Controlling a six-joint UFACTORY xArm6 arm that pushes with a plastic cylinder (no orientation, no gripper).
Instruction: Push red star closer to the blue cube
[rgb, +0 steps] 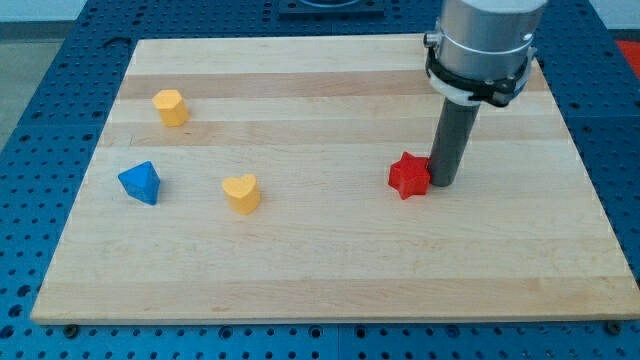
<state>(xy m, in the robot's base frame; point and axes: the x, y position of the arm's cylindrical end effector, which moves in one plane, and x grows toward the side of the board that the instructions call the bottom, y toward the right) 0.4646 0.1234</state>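
My tip (442, 184): down on the wooden board (330, 270), touching the red star's right side; a bare rod, no pincer, so no opening to report.
Red star (408, 176): right of the board's centre.
Blue cube (139, 183): near the left edge, well apart from the star.
Yellow heart (241, 193): between them, nearer the cube.
Yellow block (171, 106): upper left, shape unclear.

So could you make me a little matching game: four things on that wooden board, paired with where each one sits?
Things:
1. red star
2. blue block
3. yellow heart
4. yellow block

Places:
A. farthest toward the view's left
B. nearest the view's top
C. right beside my tip, on its left
D. between the blue block and the red star

Pairs: 1-C, 2-A, 3-D, 4-B
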